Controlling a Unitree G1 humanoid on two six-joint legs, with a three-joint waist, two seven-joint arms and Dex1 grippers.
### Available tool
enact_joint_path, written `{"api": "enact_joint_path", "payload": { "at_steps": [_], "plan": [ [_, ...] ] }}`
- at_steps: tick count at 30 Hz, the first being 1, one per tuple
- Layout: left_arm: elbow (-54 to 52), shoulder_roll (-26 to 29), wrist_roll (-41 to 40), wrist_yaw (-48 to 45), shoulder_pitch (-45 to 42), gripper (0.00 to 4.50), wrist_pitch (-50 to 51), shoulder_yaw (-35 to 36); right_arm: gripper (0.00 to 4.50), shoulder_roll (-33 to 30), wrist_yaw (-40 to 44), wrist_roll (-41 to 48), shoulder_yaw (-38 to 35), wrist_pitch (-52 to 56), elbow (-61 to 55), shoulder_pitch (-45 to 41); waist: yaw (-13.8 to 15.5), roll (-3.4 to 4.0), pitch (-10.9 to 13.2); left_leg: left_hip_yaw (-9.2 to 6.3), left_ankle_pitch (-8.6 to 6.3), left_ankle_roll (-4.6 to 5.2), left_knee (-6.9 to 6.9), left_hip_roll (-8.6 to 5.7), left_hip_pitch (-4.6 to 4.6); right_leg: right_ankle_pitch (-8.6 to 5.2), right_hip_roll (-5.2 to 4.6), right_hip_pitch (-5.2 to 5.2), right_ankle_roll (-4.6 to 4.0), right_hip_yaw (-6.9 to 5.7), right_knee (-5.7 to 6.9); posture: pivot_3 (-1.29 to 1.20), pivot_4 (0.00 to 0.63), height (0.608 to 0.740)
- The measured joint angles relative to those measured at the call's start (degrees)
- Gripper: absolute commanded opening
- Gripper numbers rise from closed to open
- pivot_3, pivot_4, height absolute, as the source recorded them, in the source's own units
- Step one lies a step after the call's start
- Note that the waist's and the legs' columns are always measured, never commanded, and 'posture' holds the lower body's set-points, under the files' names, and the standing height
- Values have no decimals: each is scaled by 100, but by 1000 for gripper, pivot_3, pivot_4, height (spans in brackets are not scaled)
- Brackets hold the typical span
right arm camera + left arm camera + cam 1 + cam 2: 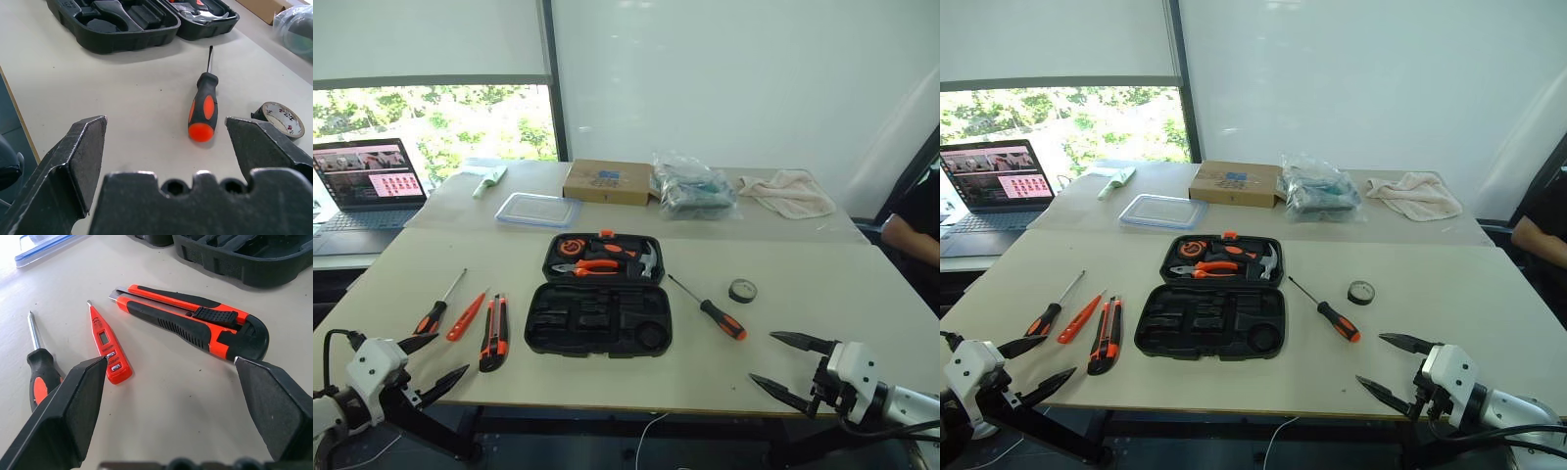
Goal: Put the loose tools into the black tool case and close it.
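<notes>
The black tool case point(598, 350) lies open at the table's middle; its near half has bare moulded slots, its far half holds pliers, a hammer and a tape measure. To its left lie a black-and-orange screwdriver point(435, 308), a small orange voltage tester point(467, 315) and a utility knife point(494, 333). To its right lie a second screwdriver point(710, 308) and a black tape roll point(742, 290). My left gripper point(448, 354) hovers open at the near left edge, just short of the knife point(195, 323). My right gripper point(762, 357) is open at the near right edge, facing the screwdriver point(204, 105).
On the far table stand a clear lidded container point(538, 209), a cardboard box point(607, 181), a plastic bag point(693, 188) and a cloth point(788, 191). A laptop point(367, 181) sits at the far left. A person's arm point(911, 235) shows at the right edge.
</notes>
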Motion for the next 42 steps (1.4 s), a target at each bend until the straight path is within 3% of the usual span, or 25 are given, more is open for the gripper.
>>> {"api": "enact_joint_path", "payload": {
  "at_steps": [3, 6, 10, 15, 19, 22, 26, 30, 35, 36, 42],
  "plan": [
    [-15, -1, -169, 12, 35, 4467, 207, 56, 4500, 11, -16, 8, 73, 40, -59, -55, -2, 0, 0, 0, 0, 0, 0, 1, 0, 0, 0, 0, 0, 0, 1, 0, 150, 740],
    [-27, -63, -699, 206, 195, 4467, 789, 582, 4500, 288, -69, 182, 424, 211, -594, -336, -88, -4, 0, -1, 3, -7, -1, 22, 1, -1, 17, -4, -3, 1, 3, 0, 150, 740],
    [-61, -437, -1052, 622, 791, 4467, 1147, 1381, 4500, 493, -191, 786, 596, 726, -1281, -612, -139, -1, -1, 4, -4, -10, -2, 24, 1, -2, 16, -7, -7, 2, 1, 0, 150, 740],
    [14, -850, -1283, 1143, 1345, 4467, 1845, 1762, 4500, 947, -462, 857, 901, 782, -1758, -847, -75, -31, -7, 0, -6, -12, 1, 24, 0, -4, 16, -9, -9, -6, 2, 0, 150, 740],
    [-91, -806, -1828, 1352, 1321, 4467, 2722, 2037, 4500, 1057, -497, 857, 1052, 777, -1930, -841, 37, -35, -9, -2, -6, -13, 8, 21, 1, -24, 7, -27, -42, -9, 3, 0, 150, 740],
    [-265, -461, -2052, 1394, 939, 4467, 3260, 2008, 4500, 1056, -472, 858, 1066, 777, -1930, -848, 84, -42, -10, -7, -1, -21, 9, 20, 1, -24, 11, -26, -45, -13, 13, 0, 150, 740],
    [-150, 761, -1999, 1817, -440, 4467, 4371, 1405, 4500, 1041, -319, 860, 1118, 766, -1883, -903, 104, -60, -15, -9, 11, -35, 9, 22, 6, -6, 24, -1, -40, -14, 20, 0, 150, 740],
    [434, 1658, -1698, 1885, -1909, 4467, 5519, 186, 4500, 1040, -253, 856, 1192, 763, -1793, -1039, -12, -56, -13, -2, 11, -37, 0, 9, 13, 4, 24, 2, -21, -6, 17, 0, 150, 740],
    [1572, 1698, -969, 1895, -3124, 4467, 5844, -1027, 4500, 1038, -242, 841, 1194, 759, -1711, -1010, -140, -47, -2, 5, 47, -100, -11, -7, -7, -10, 41, -37, -34, -2, 46, 0, 150, 740],
    [1836, 1688, -786, 1882, -3369, 3940, 5840, -1263, 4500, 1034, -241, 837, 1186, 754, -1705, -988, -139, -53, 0, 10, 46, -104, -11, -7, -11, -14, 43, -43, -37, -3, 67, 0, 150, 740],
    [2447, 1659, -236, 1616, -3967, 1811, 5728, -1786, 4500, 1009, -316, 776, 998, 720, -1703, -714, -112, -54, 1, 10, 33, -87, -2, -18, -16, -29, 20, -44, -19, 3, 74, 0, 150, 740]
  ]
}}
